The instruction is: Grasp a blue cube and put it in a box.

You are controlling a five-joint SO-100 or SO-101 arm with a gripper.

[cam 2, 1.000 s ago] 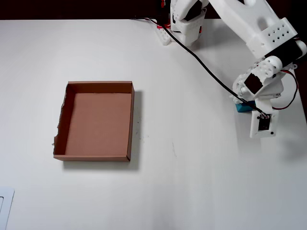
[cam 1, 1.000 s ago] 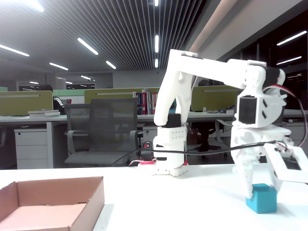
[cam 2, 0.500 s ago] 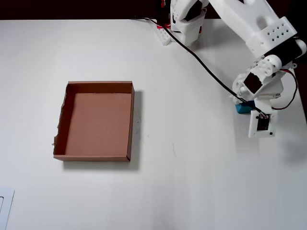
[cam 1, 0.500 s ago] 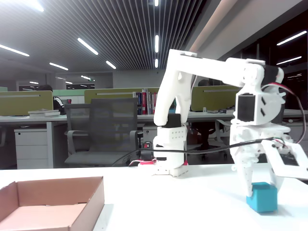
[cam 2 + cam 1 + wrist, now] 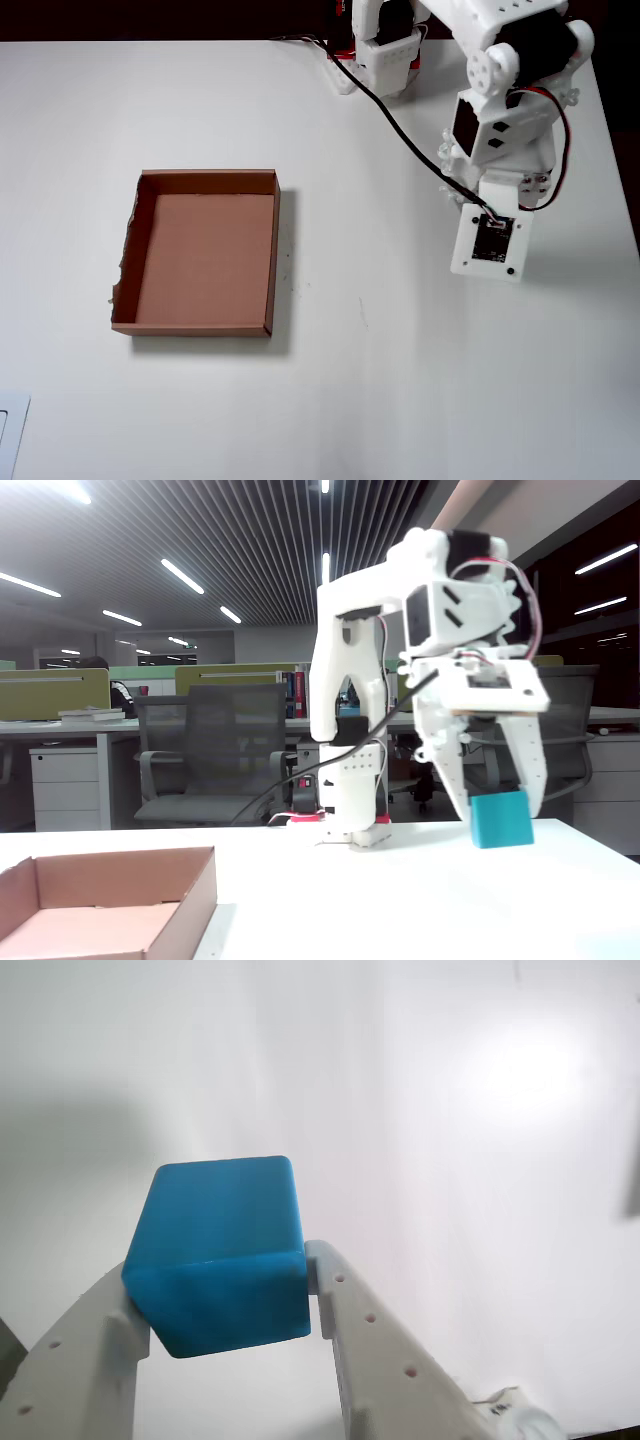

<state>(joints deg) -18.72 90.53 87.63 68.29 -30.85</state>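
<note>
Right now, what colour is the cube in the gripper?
Cyan-blue, plain and matte. The cube shows best in the wrist view.

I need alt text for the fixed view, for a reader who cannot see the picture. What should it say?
A white robot arm's pincer holds a blue cube lifted above a white table. An open brown cardboard box sits empty at the lower left, far from the cube. Behind are office desks, a mesh chair and ceiling lights.
</note>
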